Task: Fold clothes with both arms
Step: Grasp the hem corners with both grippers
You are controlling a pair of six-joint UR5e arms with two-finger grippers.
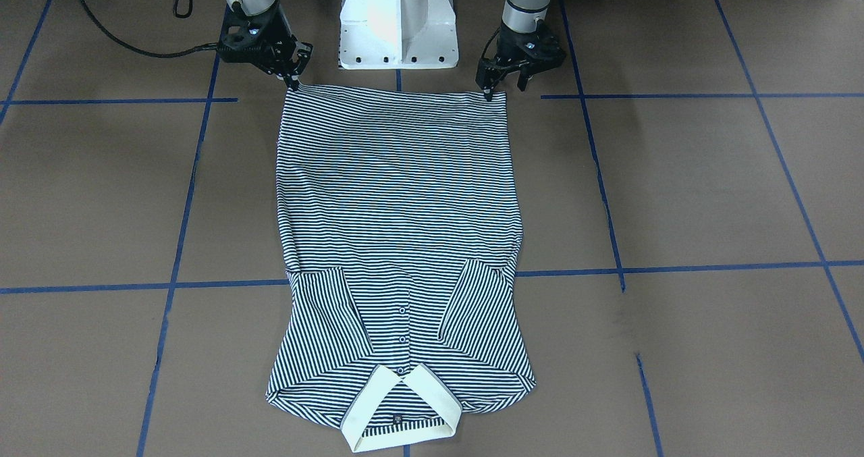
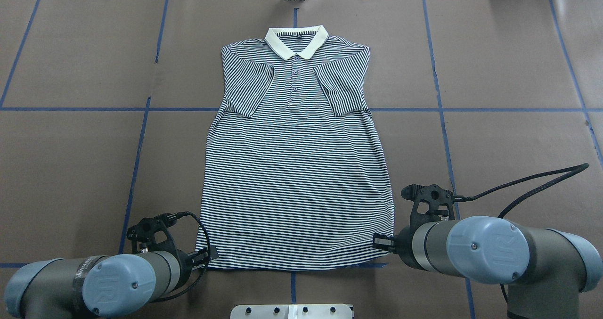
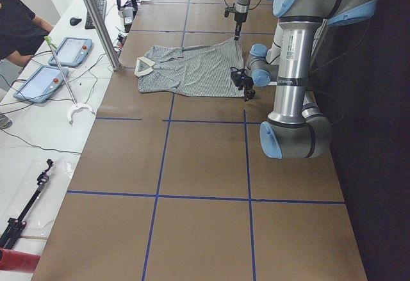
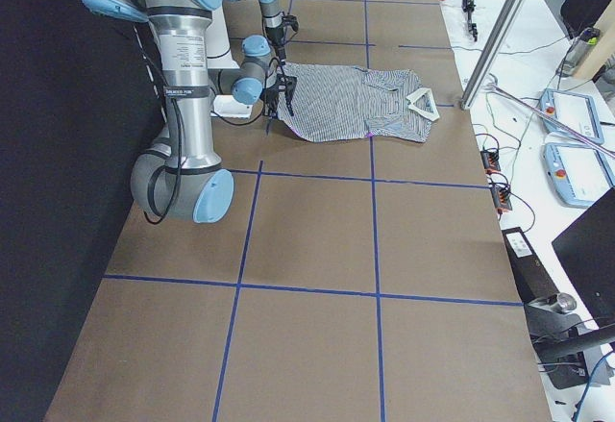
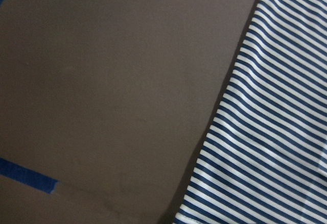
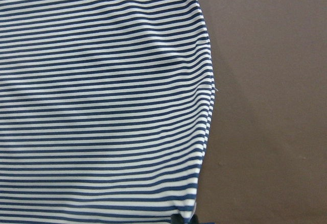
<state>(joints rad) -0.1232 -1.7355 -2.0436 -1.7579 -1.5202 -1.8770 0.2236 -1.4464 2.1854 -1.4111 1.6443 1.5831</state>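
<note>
Nearest lies the cream collar (image 1: 405, 410) of the polo shirt (image 1: 398, 194), spread flat on the table (image 1: 709, 187). Limp, light cloth (sag expected) is best taken at hem corners: one seems pinched by the right gripper (image 1: 295, 82); the left gripper (image 1: 505, 88) is parted at the other.

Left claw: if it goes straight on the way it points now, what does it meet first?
Pointing down, the left claw would probably meet the robot-side hem corner of the polo shirt first, then the table under it. Whether it already touches is unclear.
</note>
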